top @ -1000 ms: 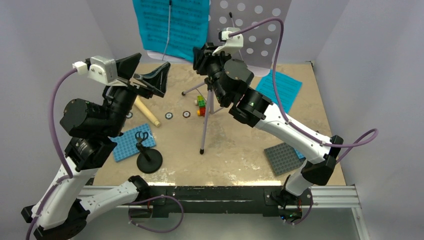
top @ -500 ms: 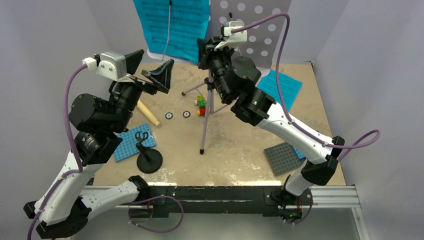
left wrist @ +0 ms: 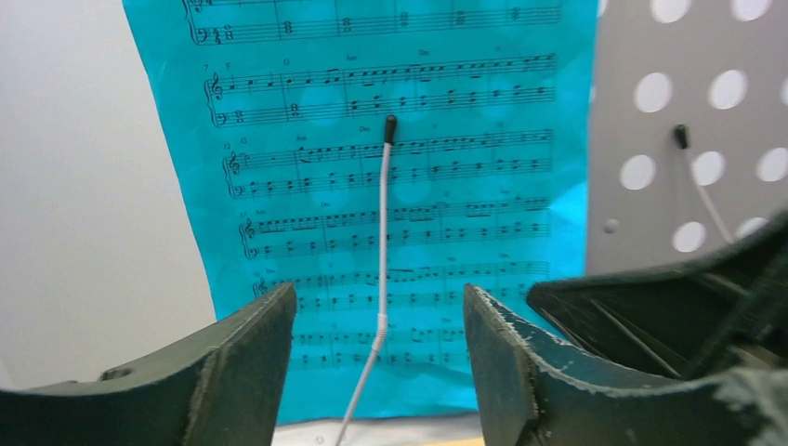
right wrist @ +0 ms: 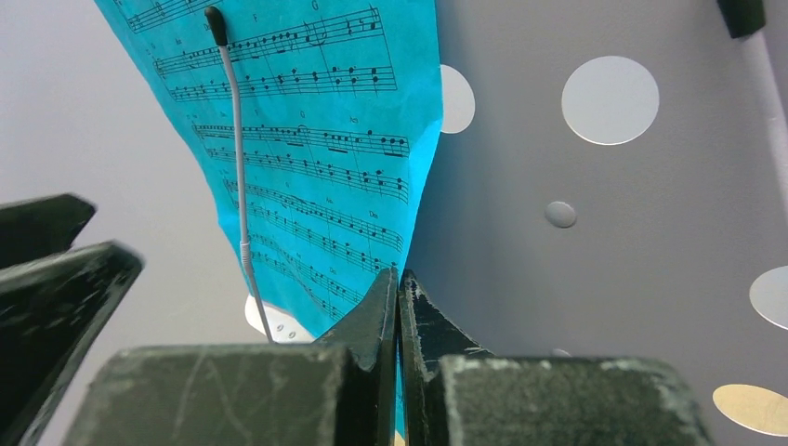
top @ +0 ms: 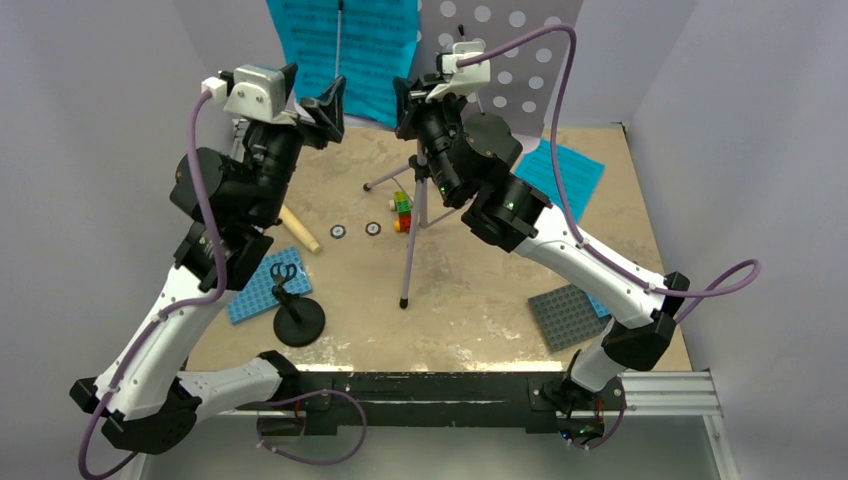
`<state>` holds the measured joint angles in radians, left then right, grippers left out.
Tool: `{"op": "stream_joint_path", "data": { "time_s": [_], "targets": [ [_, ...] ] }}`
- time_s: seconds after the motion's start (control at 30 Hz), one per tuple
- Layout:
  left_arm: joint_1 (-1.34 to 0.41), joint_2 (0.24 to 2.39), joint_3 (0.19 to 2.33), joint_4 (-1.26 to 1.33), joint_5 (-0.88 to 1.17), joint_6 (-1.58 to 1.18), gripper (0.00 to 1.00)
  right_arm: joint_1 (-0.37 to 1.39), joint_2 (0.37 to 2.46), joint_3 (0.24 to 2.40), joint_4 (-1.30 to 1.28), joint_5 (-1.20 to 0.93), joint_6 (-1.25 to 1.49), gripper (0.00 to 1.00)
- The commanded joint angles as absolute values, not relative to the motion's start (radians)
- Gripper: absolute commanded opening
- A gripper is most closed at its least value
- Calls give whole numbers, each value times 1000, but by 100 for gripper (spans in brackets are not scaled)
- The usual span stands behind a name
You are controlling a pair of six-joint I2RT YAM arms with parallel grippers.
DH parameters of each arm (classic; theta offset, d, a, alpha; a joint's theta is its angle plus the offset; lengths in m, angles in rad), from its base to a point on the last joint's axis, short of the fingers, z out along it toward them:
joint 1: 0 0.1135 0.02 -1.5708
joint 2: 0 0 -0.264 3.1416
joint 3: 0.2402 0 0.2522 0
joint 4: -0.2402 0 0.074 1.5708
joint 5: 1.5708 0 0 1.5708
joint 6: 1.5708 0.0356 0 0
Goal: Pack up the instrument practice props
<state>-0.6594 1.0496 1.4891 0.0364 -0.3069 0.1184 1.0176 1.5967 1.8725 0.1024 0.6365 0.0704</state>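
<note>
A teal sheet-music page (top: 350, 50) hangs on the lavender hole-punched music stand (top: 520, 60), pinned by a thin white holder wire (left wrist: 383, 232). My right gripper (right wrist: 400, 279) is shut on that page's lower right edge; in the top view the right gripper (top: 403, 100) sits at the stand's front. My left gripper (left wrist: 376, 297) is open in front of the page, the wire framed between its fingers (left wrist: 251, 372) but farther away. In the top view the left gripper (top: 315, 95) is raised at the page's lower left.
The silver tripod (top: 410, 250) stands mid-table by small bricks (top: 402, 208). A second teal page (top: 565, 175) lies at right, above a grey baseplate (top: 568, 315). The cream microphone (top: 295, 225), black mic stand (top: 297, 320) and blue baseplate (top: 262, 290) are at left.
My left arm has risen and swung toward the hanging page, its jaws narrowing a little. My right gripper moved up to the page's edge and closed on it.
</note>
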Motion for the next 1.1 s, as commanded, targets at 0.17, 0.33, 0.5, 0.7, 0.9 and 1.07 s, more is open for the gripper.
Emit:
{"op": "stream_joint_path", "data": {
  "time_s": [0.17,0.33,0.5,0.7,0.9,1.07],
  "targets": [
    [-546,1112,1560,86,-170,105,69,1014,1560,1861,115,597,38,0],
    [-545,1117,1549,115,-130,88,72,1014,1551,1852,114,580,35,0],
    [-545,1140,1569,121,-120,93,73,1014,1544,1848,115,570,31,0],
    [-545,1196,1594,128,-157,157,72,1014,1536,1843,112,557,26,0],
    [-545,1213,1589,155,-139,183,65,1015,1524,1830,110,544,17,0],
    [-545,1222,1594,160,-134,189,54,1014,1520,1830,109,539,14,0]
  ]
}}
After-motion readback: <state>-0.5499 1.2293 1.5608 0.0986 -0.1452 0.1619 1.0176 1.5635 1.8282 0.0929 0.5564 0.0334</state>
